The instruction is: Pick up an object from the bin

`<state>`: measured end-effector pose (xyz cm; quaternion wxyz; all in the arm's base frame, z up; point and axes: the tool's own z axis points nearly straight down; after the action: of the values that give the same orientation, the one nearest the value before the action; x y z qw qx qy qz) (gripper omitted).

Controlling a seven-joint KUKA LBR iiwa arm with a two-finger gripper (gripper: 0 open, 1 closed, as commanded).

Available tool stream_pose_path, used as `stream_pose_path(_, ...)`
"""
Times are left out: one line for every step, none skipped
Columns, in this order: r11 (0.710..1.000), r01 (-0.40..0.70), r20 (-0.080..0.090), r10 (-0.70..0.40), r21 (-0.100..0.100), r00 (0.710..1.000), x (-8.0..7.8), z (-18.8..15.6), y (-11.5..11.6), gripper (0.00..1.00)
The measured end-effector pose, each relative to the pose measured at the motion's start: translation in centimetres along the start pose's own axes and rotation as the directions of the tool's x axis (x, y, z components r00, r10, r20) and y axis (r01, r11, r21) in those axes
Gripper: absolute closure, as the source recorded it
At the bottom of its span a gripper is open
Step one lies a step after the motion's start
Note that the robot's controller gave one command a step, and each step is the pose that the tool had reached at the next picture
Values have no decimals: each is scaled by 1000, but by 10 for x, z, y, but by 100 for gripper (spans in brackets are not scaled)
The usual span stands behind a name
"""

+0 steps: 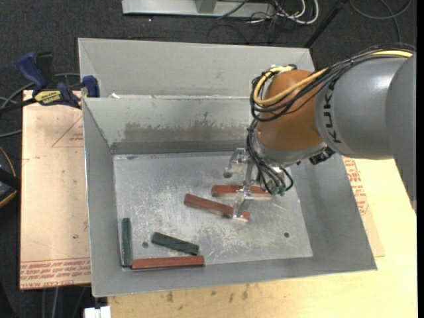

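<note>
Gripper (238,187) spread wide, astride reddish-brown bar (222,191) mid-bin (99,177), second reddish-brown bar (207,205) just beside at 8 o'clock

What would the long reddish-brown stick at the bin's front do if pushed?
The long reddish-brown flat stick would probably slide, not roll: its sides look flat. It lies straight, so likely stiff. It looks thin, so probably light, and might nudge the dark green stick beside its left end.

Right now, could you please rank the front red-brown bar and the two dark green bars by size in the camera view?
1. the front red-brown bar, clearly longest.
2. the left green bar and tilted green bar: alike, unranked.
</note>
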<state>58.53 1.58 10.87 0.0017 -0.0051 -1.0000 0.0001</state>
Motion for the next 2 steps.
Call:
stream_pose_path(986, -167, 2, 167, -2, 986, 6, -6, 9, 0)
stream_pose_path(989, -151, 7, 151, -6, 989, -14, 34, -22, 0)
